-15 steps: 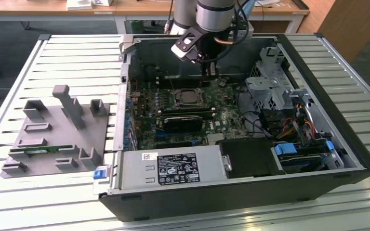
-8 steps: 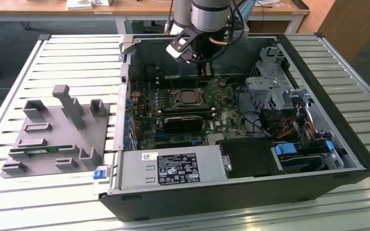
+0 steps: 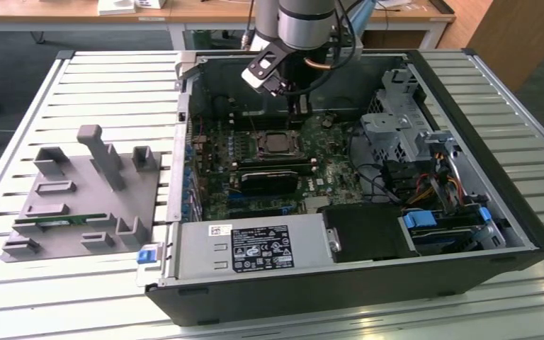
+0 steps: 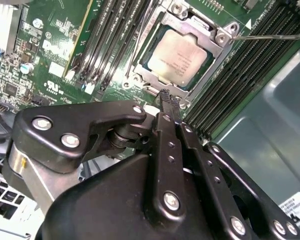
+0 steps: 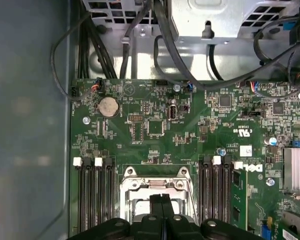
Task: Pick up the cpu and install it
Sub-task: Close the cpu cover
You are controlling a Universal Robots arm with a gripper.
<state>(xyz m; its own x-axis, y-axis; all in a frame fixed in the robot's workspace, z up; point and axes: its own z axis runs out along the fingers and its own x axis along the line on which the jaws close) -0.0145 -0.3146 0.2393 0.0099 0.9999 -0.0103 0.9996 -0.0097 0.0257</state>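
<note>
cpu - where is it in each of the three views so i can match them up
Exterior view: the cpu lies mid-motherboard inside the open case.
Second wrist view: the cpu lies just beyond the shut gripper.
First wrist view: the cpu is partly hidden behind the gripper.
Shared landmark: the metal socket frame around it.

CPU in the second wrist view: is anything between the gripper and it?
Nothing visible. The cpu lies with its top bare in the socket on the motherboard, and the gripper, fingers together, hangs just off the socket's edge.
</note>
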